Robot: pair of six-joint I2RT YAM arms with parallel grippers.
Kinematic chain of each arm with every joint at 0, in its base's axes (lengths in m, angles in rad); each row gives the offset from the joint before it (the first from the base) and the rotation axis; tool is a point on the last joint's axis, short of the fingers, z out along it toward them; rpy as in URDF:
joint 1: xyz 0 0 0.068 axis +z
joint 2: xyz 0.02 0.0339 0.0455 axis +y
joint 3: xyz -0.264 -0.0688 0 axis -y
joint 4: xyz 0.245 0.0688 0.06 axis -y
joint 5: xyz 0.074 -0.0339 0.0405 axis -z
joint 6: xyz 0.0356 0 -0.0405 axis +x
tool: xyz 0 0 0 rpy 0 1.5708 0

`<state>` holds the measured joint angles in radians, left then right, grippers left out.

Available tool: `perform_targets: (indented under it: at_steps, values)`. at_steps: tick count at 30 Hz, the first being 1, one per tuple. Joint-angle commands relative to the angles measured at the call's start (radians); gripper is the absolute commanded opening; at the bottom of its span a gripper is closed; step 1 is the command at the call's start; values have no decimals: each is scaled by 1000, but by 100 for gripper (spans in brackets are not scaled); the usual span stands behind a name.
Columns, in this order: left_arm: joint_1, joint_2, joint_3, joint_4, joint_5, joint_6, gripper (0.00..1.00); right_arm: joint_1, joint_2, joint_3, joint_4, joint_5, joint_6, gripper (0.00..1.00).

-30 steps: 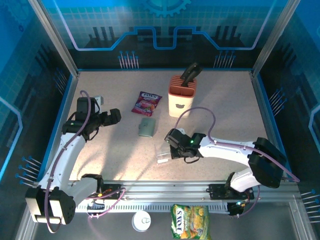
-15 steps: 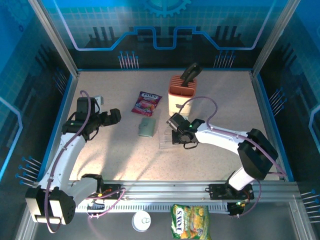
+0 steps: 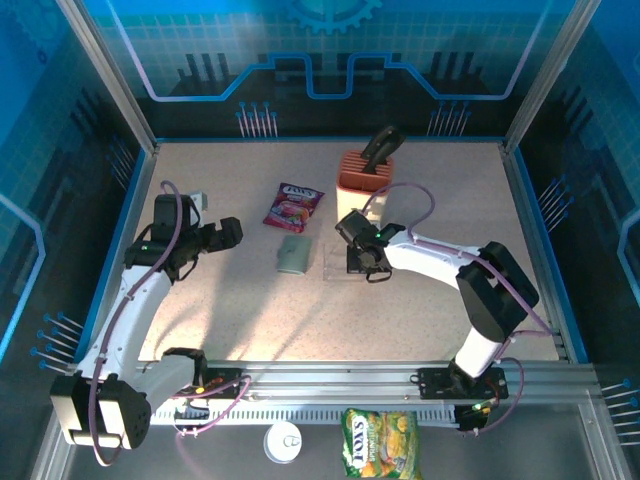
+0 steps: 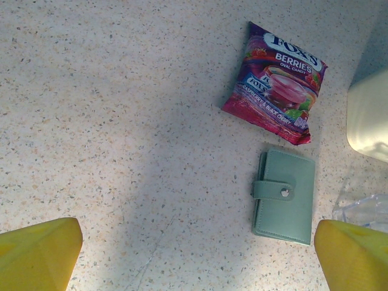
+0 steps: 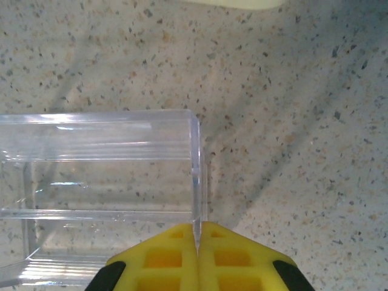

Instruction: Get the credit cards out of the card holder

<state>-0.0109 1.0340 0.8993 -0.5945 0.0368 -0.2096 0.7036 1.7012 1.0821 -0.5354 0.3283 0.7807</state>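
The left gripper (image 3: 225, 235) hovers over the table's (image 3: 230, 300) left side with its yellow fingers (image 4: 37, 254) spread wide and nothing between them. To its right lies a purple-red snack packet (image 3: 292, 207). Just below the packet is the card holder (image 3: 293, 254) – flat, closed, its tab snapped shut. Beside it sits a clear plastic box (image 3: 340, 268), faint from above. The right gripper (image 5: 197, 233) is pinched together on what looks like the box's thin wall. Behind stands a peach slotted block (image 3: 363, 190).
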Motion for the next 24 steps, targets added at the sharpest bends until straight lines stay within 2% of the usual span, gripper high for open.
perform_targets:
  at_steps: [1, 7, 13, 16, 24]
  values:
    - [-6, 10, -11, -5, -5, 2, 99, -23, 31, 31, 16, 25, -8, 5]
    - [-8, 7, -13, -5, -6, 3, 99, -32, 41, 48, 19, -3, -19, 7]
    - [-11, 11, -12, -6, 0, -1, 99, -23, 17, 56, 1, -25, -17, 18]
    - [-13, 17, -8, -13, 3, -1, 99, -15, -8, 43, 4, -9, -16, 19]
    - [-44, 41, 5, -38, 42, 7, 98, -12, -131, 10, -8, 0, -23, 30]
